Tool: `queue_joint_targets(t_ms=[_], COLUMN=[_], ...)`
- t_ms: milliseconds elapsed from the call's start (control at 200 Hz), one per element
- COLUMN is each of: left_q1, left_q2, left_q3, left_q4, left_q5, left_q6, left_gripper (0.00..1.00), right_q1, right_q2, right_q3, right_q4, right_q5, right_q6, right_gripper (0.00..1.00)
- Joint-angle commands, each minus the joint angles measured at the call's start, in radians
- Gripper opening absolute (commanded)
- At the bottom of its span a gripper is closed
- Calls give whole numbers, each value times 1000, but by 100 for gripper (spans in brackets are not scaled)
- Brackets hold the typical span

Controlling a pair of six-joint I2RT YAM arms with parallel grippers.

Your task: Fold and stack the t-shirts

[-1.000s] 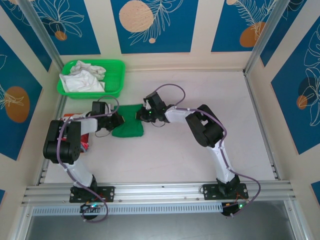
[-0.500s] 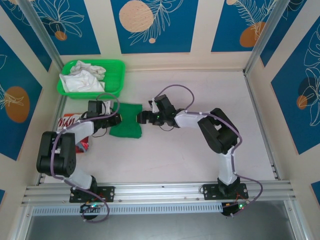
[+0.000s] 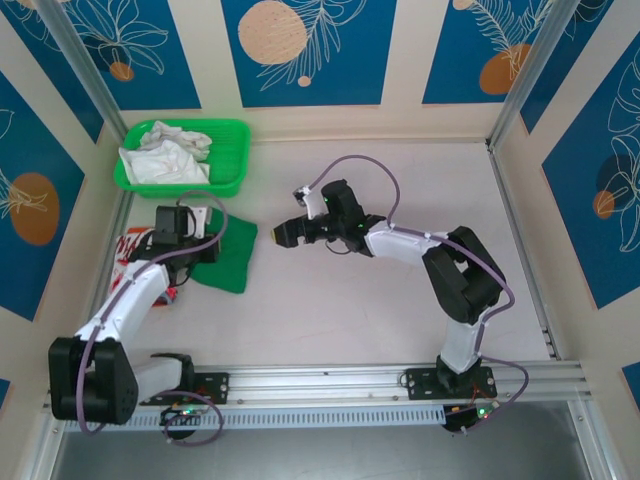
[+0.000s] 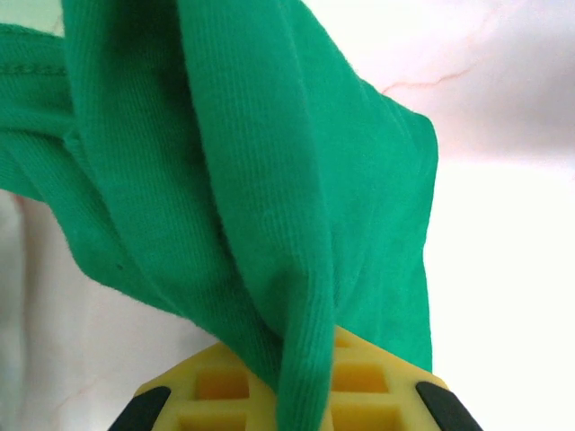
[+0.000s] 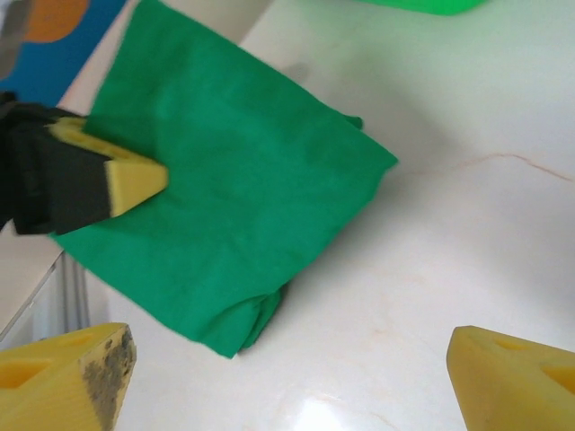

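Observation:
The folded green t-shirt is held up above the table left of centre. My left gripper is shut on its left edge, and in the left wrist view the green cloth bunches between the yellow pads. The red t-shirt with white print lies by the left wall, mostly hidden under my left arm. My right gripper hovers just right of the green shirt, open and holding nothing. In the right wrist view the green shirt is ahead of my right gripper, with the left arm's pad on it.
A green plastic basket with white cloths stands at the back left. The left wall rail runs close beside the red shirt. Bare tabletop stretches to the right and front.
My right gripper opened, let go of the green shirt and rose. The left gripper pulled the green shirt left and nearer, toward the red shirt.

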Motion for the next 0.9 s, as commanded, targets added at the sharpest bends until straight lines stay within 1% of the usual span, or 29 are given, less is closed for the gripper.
queue_joint_targets(t_ms=[0, 160, 300, 360, 440, 615, 770, 890], left_q1=[37, 122, 202, 240, 282, 357, 405, 433], left_q2=[-54, -73, -54, -49, -57, -68, -101, -99], left_q3=[55, 98, 140, 159, 182, 246, 256, 269], left_q4=[-174, -258, -321, -343, -358, -418, -415, -412], left_q5=[-58, -3, -6, 11, 33, 25, 15, 2], left_q6=[80, 120, 181, 201, 219, 277, 310, 323], left_gripper=[0, 0, 0, 0, 0, 0, 0, 0], right_q1=[34, 72, 115, 129, 141, 147, 146, 146], right_q2=[-55, -70, -75, -75, -67, -43, -35, -31], right_q3=[25, 55, 82, 96, 107, 127, 136, 135], right_q4=[39, 48, 19, -4, -11, -24, -53, -56], right_q5=[-108, -199, -219, -216, -211, -222, -228, -232], right_q6=[-110, -216, -319, -349, -355, -350, -365, -365], right_gripper=[91, 92, 93, 94, 94, 94, 94, 94])
